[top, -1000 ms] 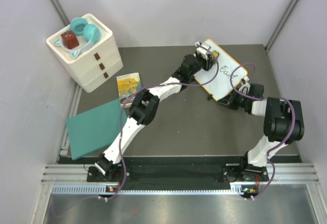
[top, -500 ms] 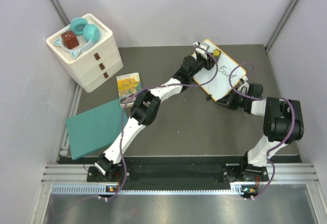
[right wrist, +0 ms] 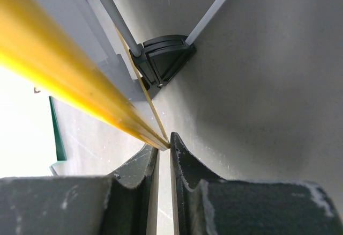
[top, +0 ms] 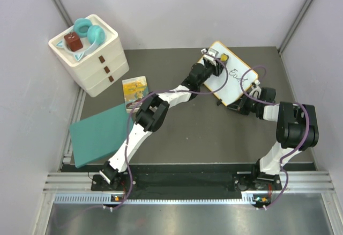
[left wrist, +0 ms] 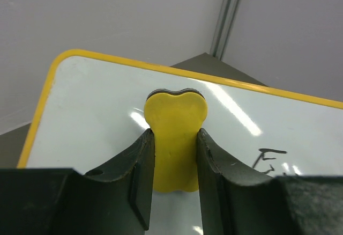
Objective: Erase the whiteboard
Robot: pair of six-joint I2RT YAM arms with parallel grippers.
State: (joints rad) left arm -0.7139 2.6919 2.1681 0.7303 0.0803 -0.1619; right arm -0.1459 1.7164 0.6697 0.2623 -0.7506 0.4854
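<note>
Our left hand [left wrist: 175,138] squeezes the yellow eraser [left wrist: 176,109] on the whiteboard [left wrist: 96,106], at the worktop's [top: 203,133] 1 o'clock. Our right hand [right wrist: 164,150] pinches the board's 5 o'clock edge.

Robot lab cell: plain grey wall panels [top: 177,9], metal corner posts [top: 58,1], aluminium rail [top: 69,181] along dark table [top: 198,133].

The whiteboard [top: 237,83] is white with a yellow frame and black scribbles. The eraser [left wrist: 176,138] is yellow over a dark base. The sheet [top: 99,134] is teal, the headphones [top: 88,31] turquoise, the drawers [top: 115,52] white with brown handles.
</note>
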